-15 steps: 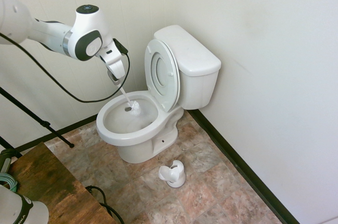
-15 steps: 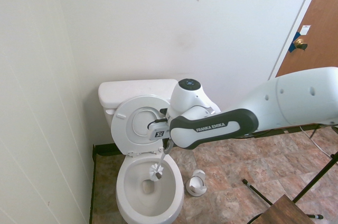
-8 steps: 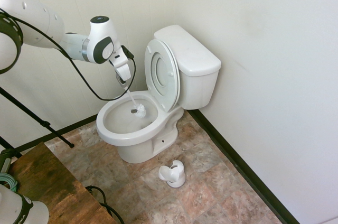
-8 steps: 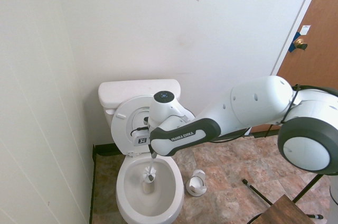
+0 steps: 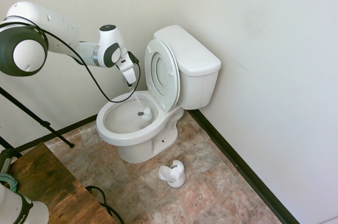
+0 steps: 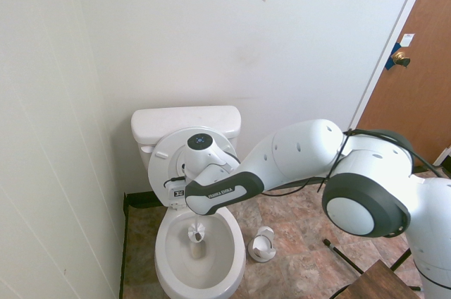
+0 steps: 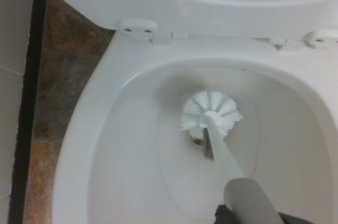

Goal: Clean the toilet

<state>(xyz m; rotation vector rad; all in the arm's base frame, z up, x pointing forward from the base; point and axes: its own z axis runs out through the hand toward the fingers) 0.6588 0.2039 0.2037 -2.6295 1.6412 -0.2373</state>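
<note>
The floor [image 5: 211, 182] is tiled in mottled brown and reddish stone-pattern squares. A dark baseboard [image 5: 237, 168] runs along the foot of the walls.

The toilet [image 5: 185, 71] stands directly on the floor in the corner, its pedestal [image 5: 142, 150] resting on the tiles and its tank against the back wall.

A small white brush holder [image 5: 172, 174] stands on the floor just beside the front of the pedestal, apart from it, with open tile all round.

The corner of a brown wooden bench [image 5: 47, 182] occupies the near edge of the first exterior view, well apart from the toilet.
</note>
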